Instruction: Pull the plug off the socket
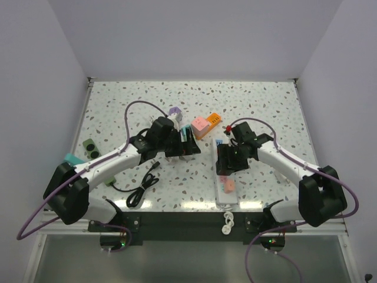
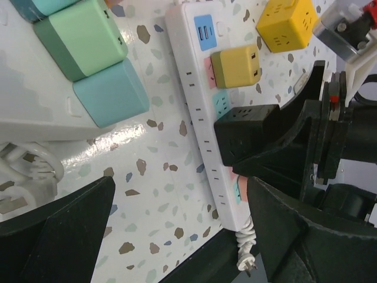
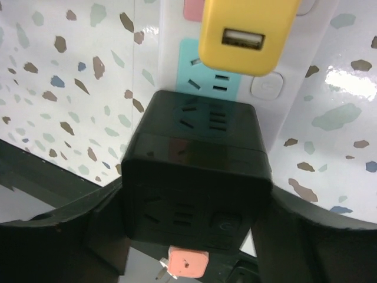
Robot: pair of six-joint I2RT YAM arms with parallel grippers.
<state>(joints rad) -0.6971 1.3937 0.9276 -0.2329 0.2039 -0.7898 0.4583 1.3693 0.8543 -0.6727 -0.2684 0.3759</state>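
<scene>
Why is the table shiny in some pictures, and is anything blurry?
Left wrist view: white glare washes out the table beside the teal cube; the near fingers are dark and soft. Right wrist view: a glare patch on the table at right; the black cube is sharp. Top view: even light, faint shadows, glare near the table's front edge.
</scene>
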